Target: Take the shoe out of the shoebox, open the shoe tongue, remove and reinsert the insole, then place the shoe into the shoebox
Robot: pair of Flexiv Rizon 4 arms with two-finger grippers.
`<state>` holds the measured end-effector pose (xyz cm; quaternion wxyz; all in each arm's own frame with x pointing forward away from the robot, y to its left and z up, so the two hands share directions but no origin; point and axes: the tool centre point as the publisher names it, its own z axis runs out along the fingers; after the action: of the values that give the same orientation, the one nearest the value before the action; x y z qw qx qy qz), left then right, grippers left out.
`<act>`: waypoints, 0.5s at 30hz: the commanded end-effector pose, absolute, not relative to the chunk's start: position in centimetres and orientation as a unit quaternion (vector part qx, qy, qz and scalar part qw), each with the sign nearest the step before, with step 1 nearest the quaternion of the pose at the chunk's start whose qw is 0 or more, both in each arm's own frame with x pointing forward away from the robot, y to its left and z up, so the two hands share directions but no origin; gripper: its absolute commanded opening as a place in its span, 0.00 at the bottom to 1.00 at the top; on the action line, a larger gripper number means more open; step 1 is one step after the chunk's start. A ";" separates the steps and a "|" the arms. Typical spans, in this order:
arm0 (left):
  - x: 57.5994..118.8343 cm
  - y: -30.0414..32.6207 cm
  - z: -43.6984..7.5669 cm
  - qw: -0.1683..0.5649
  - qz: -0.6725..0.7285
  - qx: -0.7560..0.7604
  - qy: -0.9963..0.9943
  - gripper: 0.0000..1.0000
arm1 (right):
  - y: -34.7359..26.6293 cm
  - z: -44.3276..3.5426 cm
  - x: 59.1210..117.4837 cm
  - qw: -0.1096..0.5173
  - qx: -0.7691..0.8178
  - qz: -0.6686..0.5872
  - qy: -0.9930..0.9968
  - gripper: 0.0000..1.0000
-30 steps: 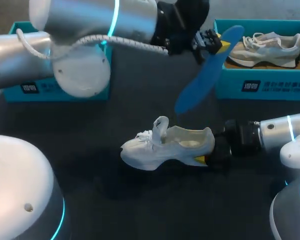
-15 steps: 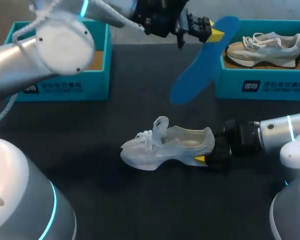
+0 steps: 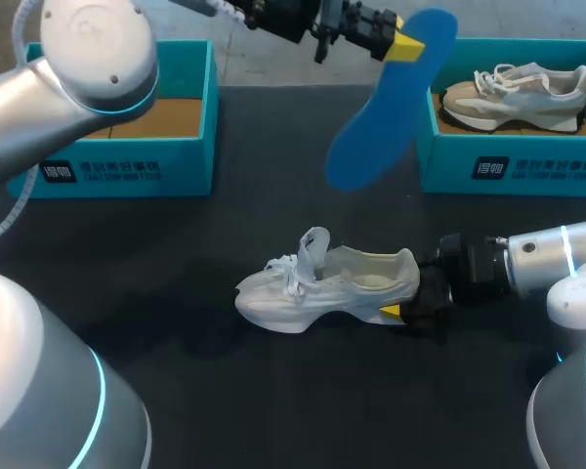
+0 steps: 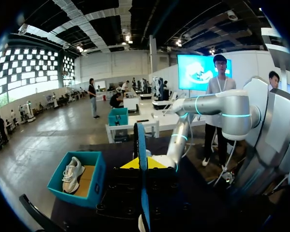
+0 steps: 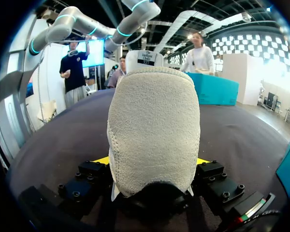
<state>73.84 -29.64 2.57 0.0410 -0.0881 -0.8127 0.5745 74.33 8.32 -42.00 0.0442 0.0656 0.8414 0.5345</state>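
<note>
Lifting the insole (image 3: 381, 107) clear, we are now holding it higher and farther toward the back of the surface (image 3: 176, 254) than a second ago. Over that second our left arm is swinging up and away. Its bulky joint is hanging over less of the left shoebox (image 3: 117, 166), which is now showing a bare cardboard floor.

Left fingers (image 3: 407, 44) are pinching shut on one end of the insole. The blue blade is hanging at a slant in the air, its lower end above the surface between the two boxes, touching nothing. In the left wrist view we are seeing it edge-on, running out between the yellow tips.

The shoe (image 3: 322, 283) is staying put through all three moments. It is sitting on its sole mid-surface, toe toward our left, tongue standing up, mouth gaping. Right fingers (image 3: 393, 313) are still clamping the heel from both sides and steadying it. In the right wrist view the heel is filling the gap between the tips.

The right shoebox (image 3: 508, 166) is keeping its second shoe (image 3: 518, 96), untouched.

We are judging the removal half of the insole step finished and reinsertion not yet begun. The free end is going to need turning down toward the open mouth, and we are expecting it may snag on the raised tongue.
</note>
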 end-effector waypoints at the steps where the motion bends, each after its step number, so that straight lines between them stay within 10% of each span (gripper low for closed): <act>1: 73.4 -28.4 2.5 0.039 0.594 -0.091 -0.798 0.00 | 8.4 -41.9 74.3 0.045 0.066 0.533 0.843 0.00; 15: 74.1 -26.3 6.7 0.108 0.636 -0.060 -0.762 0.00 | 8.4 -41.9 74.3 0.045 0.066 0.533 0.843 0.00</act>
<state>73.80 -26.88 6.33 0.1067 -0.0573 -0.7584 0.6404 74.33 8.32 -42.01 0.0442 0.0656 0.8414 0.5345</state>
